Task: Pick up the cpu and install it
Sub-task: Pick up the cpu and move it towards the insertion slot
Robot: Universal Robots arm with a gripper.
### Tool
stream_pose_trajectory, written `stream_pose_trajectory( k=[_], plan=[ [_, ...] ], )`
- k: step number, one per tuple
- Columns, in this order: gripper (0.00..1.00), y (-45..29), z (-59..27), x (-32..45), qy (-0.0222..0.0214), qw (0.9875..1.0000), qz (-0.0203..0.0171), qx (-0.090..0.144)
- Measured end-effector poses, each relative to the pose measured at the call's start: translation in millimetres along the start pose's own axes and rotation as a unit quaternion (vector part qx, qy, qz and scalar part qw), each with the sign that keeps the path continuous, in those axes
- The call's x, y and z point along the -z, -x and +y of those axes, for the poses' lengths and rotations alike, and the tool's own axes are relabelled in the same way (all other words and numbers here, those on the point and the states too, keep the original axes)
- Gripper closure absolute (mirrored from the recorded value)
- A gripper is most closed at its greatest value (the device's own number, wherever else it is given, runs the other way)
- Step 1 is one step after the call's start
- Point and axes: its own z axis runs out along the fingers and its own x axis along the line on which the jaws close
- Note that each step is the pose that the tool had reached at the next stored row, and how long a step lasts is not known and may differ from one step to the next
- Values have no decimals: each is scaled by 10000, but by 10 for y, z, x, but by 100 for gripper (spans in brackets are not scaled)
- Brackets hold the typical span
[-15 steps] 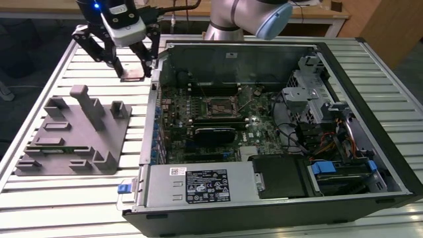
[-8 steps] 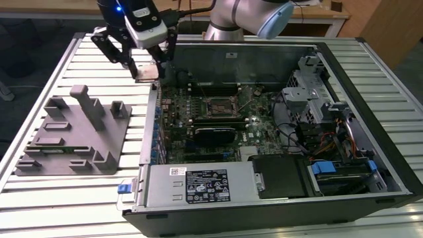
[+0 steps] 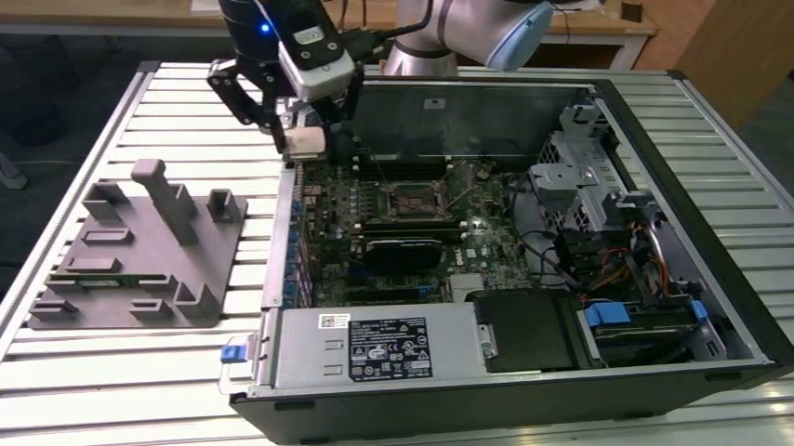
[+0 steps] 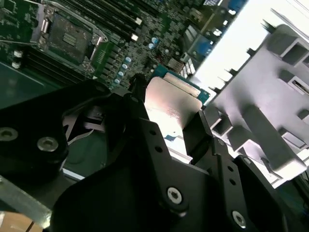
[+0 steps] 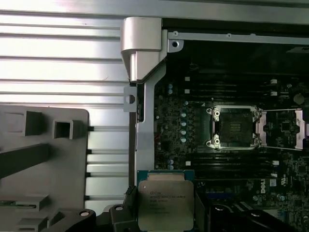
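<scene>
**Exterior view.** The pincer [image 3: 304, 137] hangs above the edge of the open computer case [image 3: 496, 111] on the exterior view's left. The case lies on the slatted tabletop [image 3: 186, 111]. The pincer is closed on the cpu [image 3: 305, 142], which is lifted clear of the board. The empty socket [image 3: 410, 199] lies apart from the chip, toward the exterior view's right and nearer that camera. The grey tray [image 3: 125, 269] sits outside the case on the opposite side.

**Second wrist view.** Black fingers [image 4: 195, 133] clamp the cpu [image 4: 174, 104] by two opposite edges. The socket [image 4: 70, 36] lies beyond it, uncovered.

**First wrist view.** The cpu [image 5: 165, 205] shows its silvery plate. The socket [image 5: 235, 127] is well apart from it, and their edges appear roughly parallel.
</scene>
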Motion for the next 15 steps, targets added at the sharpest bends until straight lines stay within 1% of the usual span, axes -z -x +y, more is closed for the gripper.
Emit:
stream_pose_trajectory(
  k=[4, 15],
  plan=[
    [45, 161, 3, -35, 0, 10000, 1, 6],
    [45, 642, 11, -123, 1, 10000, 5, 11]
  ],
)
